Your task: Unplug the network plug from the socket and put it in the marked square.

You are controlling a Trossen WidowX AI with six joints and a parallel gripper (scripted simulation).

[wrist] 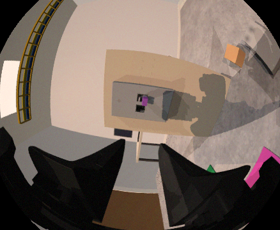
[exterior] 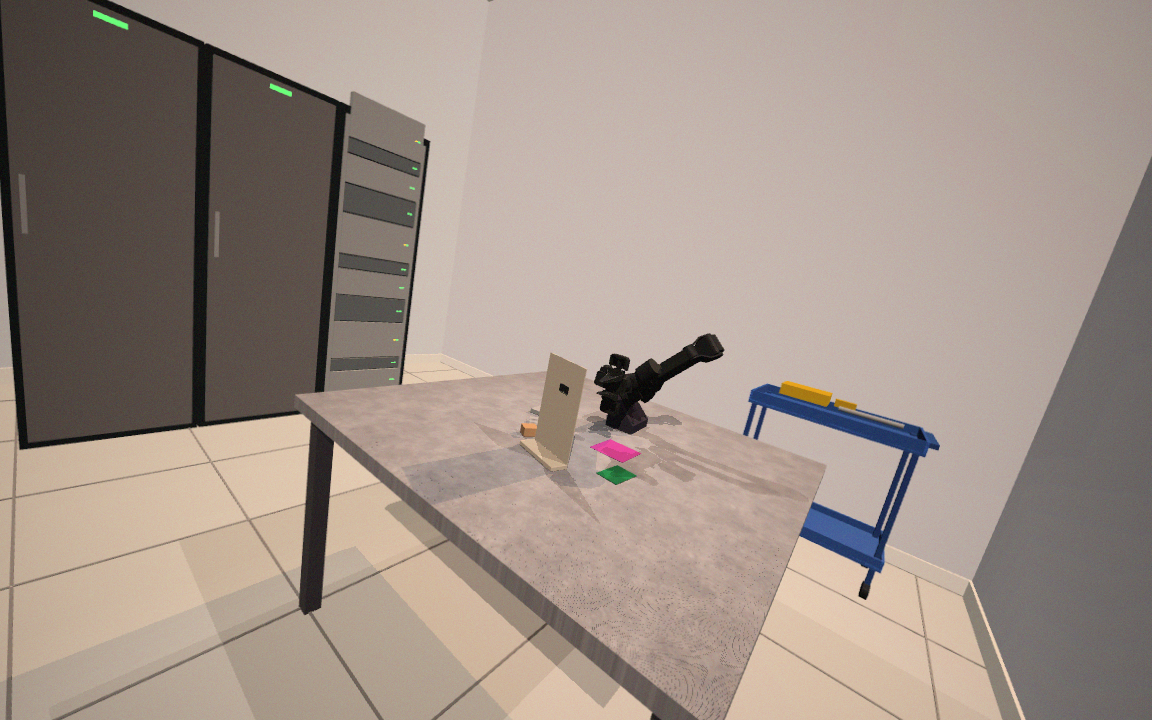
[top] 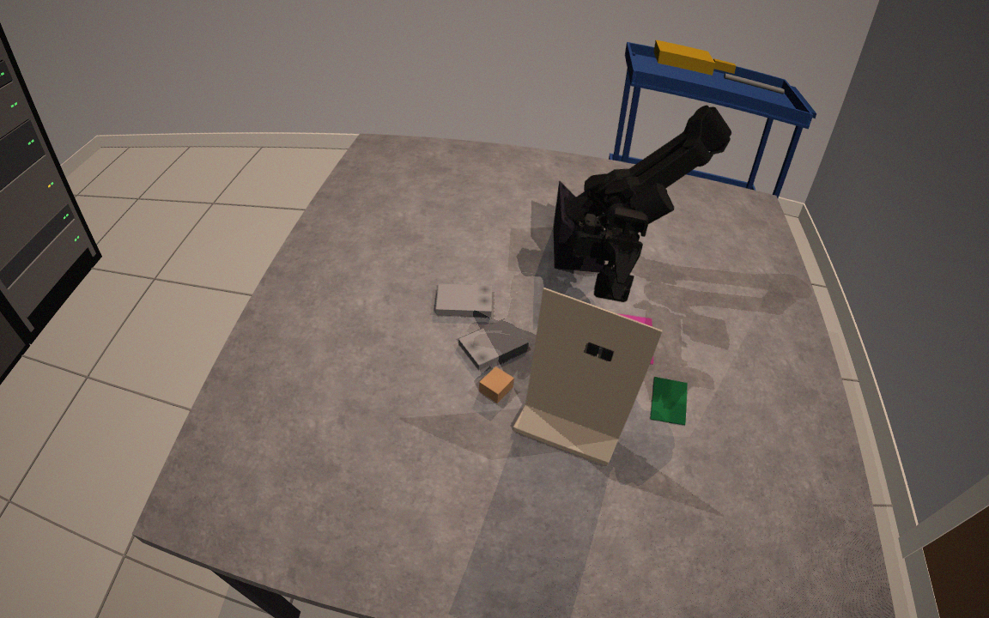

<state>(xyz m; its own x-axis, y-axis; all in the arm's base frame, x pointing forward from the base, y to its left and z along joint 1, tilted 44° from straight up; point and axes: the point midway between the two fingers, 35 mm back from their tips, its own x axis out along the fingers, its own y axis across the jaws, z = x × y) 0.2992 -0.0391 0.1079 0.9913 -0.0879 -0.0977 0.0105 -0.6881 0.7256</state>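
The purple plug point(wrist: 144, 101) sits at one of two dark openings in the grey plate point(wrist: 124, 102) on the tan upright panel point(top: 582, 384) point(exterior: 559, 416) point(wrist: 117, 59). Its tab is too small to make out. The wrist view is rolled, with the table on its right. My gripper point(wrist: 142, 145) is partly open and empty, apart from the panel on its plug side; one finger hides the other in the top view. A magenta square point(top: 639, 318) point(exterior: 614, 450) point(wrist: 256, 167) lies on the table near the panel, with a smaller green square point(top: 669, 401) point(exterior: 616, 474) point(wrist: 211, 169) beside it.
An orange block point(top: 496, 384) point(exterior: 529, 429) point(wrist: 232, 53) lies beside the panel. Two flat grey boxes, one farther off point(top: 461, 296) and one nearer the block point(top: 487, 349), lie on the same side. A blue cart point(top: 713, 94) point(exterior: 871, 432) stands beyond the table.
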